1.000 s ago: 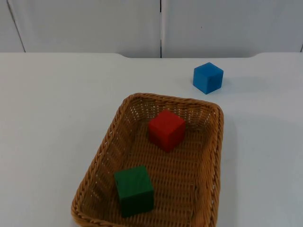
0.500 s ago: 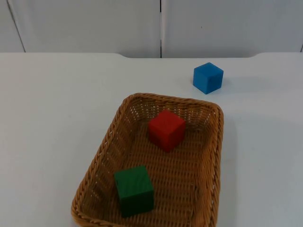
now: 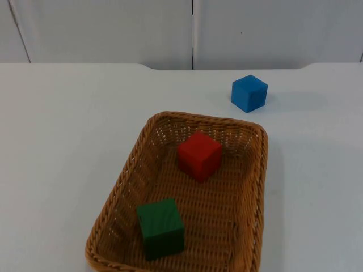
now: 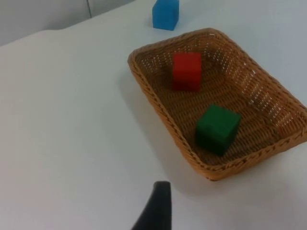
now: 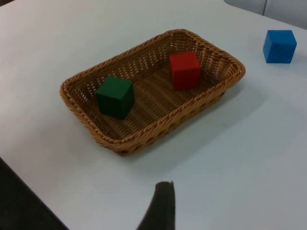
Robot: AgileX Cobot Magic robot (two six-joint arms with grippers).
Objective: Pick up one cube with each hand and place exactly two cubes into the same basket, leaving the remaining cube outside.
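Your left gripper (image 4: 156,211) hangs high above bare table (image 4: 72,120), and from the one fingertip in sight you cannot tell whether it is released or clenched; it grasps nothing you can see. Ahead of it lies the wicker basket (image 4: 158,103), with the green cube (image 4: 217,128) at the nearer end and the red cube (image 4: 186,71) at the farther end. The blue cube (image 4: 166,13) stands on the table beyond the basket, apart from its rim. Your right gripper (image 5: 160,208) likewise hangs above the table, its state unreadable, with the same basket (image 5: 144,136) ahead and the blue cube outside it.
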